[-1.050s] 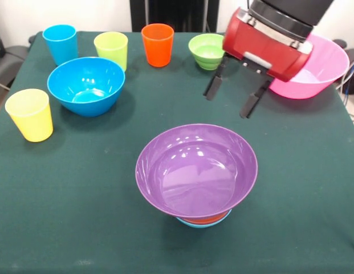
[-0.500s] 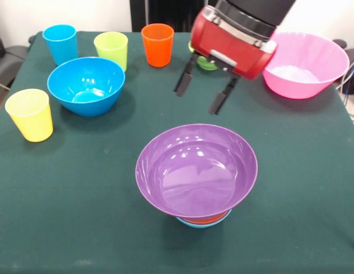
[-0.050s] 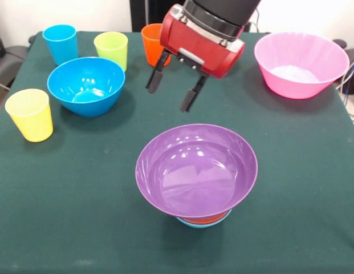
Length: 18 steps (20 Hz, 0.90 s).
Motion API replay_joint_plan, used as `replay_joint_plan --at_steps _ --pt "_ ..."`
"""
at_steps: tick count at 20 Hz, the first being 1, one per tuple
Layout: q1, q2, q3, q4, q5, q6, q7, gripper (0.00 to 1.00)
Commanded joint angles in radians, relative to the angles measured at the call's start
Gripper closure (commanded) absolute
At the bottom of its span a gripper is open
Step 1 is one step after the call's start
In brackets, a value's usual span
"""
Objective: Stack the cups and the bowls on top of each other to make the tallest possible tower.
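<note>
Near the front of the green table (image 3: 313,188) stands the tower (image 3: 197,177). A wide purple bowl (image 3: 196,168) sits on top, with an orange bowl (image 3: 206,218) and a light-blue bowl (image 3: 202,224) peeking out under it. These bowls look light, hard and shiny, so they may slip. A thin rim is likely the best spot to pinch.

Behind the tower, up in the air, hangs the gripper (image 3: 172,90). Its two black fingers (image 3: 155,80) are spread apart and hold nothing.

Off to one side sits the deep blue bowl (image 3: 86,85). Close by are the yellow cup (image 3: 29,114), the blue cup (image 3: 60,44) and the lime green cup (image 3: 111,50). The orange cup (image 3: 149,41) is partly hidden behind the red arm. On the other side is the big pink bowl (image 3: 301,64).

The blue bowl looks like a good next pick, since the claw is leaning that way. The cups are tall and thin, so they could tip over.
</note>
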Motion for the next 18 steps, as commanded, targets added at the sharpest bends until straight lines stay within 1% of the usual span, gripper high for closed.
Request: replay_joint_plan --at_steps 1,5,10,18 --pt "-0.029 -0.008 0.181 0.122 -0.103 -0.066 -0.080 0.00" --pt "-0.032 -0.028 0.205 0.183 -0.093 -0.070 -0.038 0.00" --pt "-0.035 -0.042 0.233 0.258 -0.074 -0.099 0.006 0.00" --pt "-0.033 -0.052 0.262 0.333 -0.046 -0.127 0.065 0.00"
